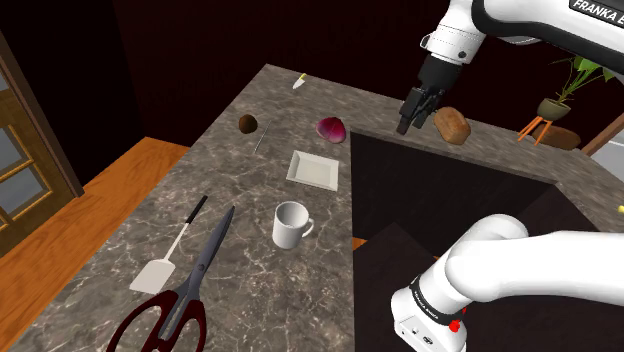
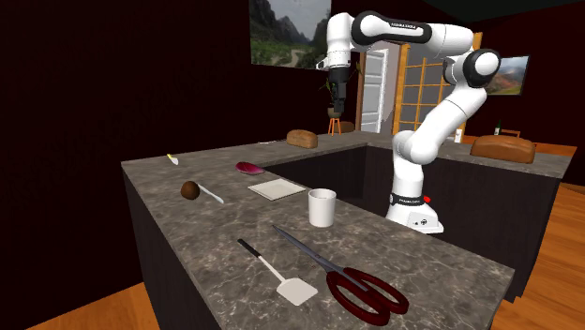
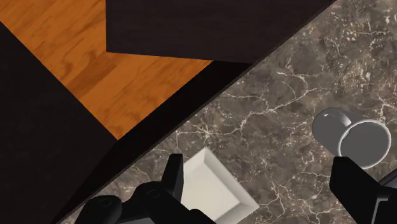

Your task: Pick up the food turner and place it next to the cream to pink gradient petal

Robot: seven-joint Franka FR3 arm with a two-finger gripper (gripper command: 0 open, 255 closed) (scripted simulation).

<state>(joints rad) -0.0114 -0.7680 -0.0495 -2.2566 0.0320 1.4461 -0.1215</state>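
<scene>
The food turner (image 1: 168,258) (image 2: 277,273) has a white blade and a thin black handle. It lies flat near the front of the dark marble counter (image 1: 250,215), beside the scissors. A dark pink petal (image 1: 331,128) (image 2: 248,169) rests far along the counter, close to its inner edge. My gripper (image 1: 410,118) (image 2: 339,98) (image 3: 264,191) hangs high above the gap beside the counter, near the petal's end and far from the turner. Its fingers stand apart with nothing between them.
Red-handled scissors (image 1: 180,290) (image 2: 352,277) lie next to the turner. A white mug (image 1: 290,223) (image 3: 353,137) and a white square plate (image 1: 313,168) (image 3: 213,188) sit mid-counter. A brown ball beside a thin pale utensil, a small cream-yellow item (image 1: 298,82) and a bread loaf (image 1: 452,125) lie farther off.
</scene>
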